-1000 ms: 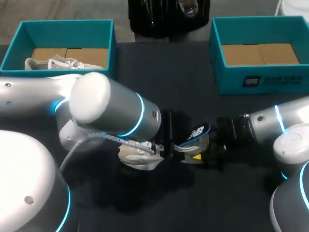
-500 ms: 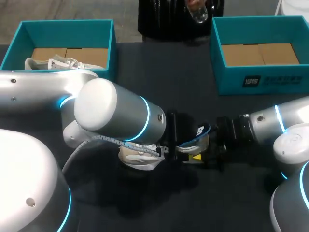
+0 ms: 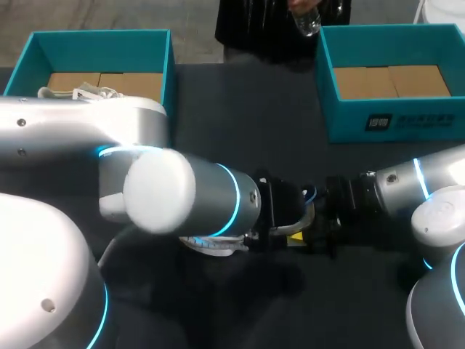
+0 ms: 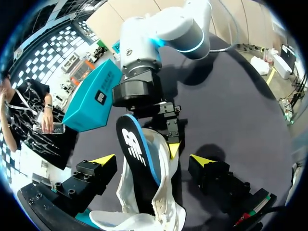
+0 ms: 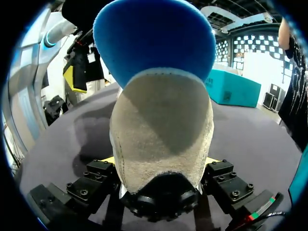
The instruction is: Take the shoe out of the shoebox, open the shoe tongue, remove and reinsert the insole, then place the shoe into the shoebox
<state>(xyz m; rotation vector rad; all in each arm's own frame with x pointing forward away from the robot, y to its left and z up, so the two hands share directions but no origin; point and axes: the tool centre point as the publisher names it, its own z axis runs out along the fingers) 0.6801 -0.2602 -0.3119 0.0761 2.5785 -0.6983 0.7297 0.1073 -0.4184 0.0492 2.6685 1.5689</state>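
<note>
A white shoe (image 4: 161, 195) lies mid-table, and its heel (image 5: 163, 134) sits between the fingers of my right gripper (image 5: 161, 161), which is shut on it. A blue-edged insole (image 4: 137, 147) stands up out of the shoe opening. My left gripper (image 4: 152, 160) is open, one yellow tip on each side of the insole, touching neither it nor the shoe. In the head view my left arm hides most of the shoe (image 3: 211, 243). Only the insole's tip (image 3: 309, 195) shows there, between the left gripper (image 3: 280, 218) and the right gripper (image 3: 301, 234).
A teal shoebox (image 3: 98, 40) at the back left holds a second white shoe (image 3: 87, 93). Another teal shoebox (image 3: 392, 36) stands at the back right with only cardboard inside. Dark table surface lies between them.
My left arm has moved right over the shoe, covering more of it and the insole. The right arm and its grip are unchanged.
</note>
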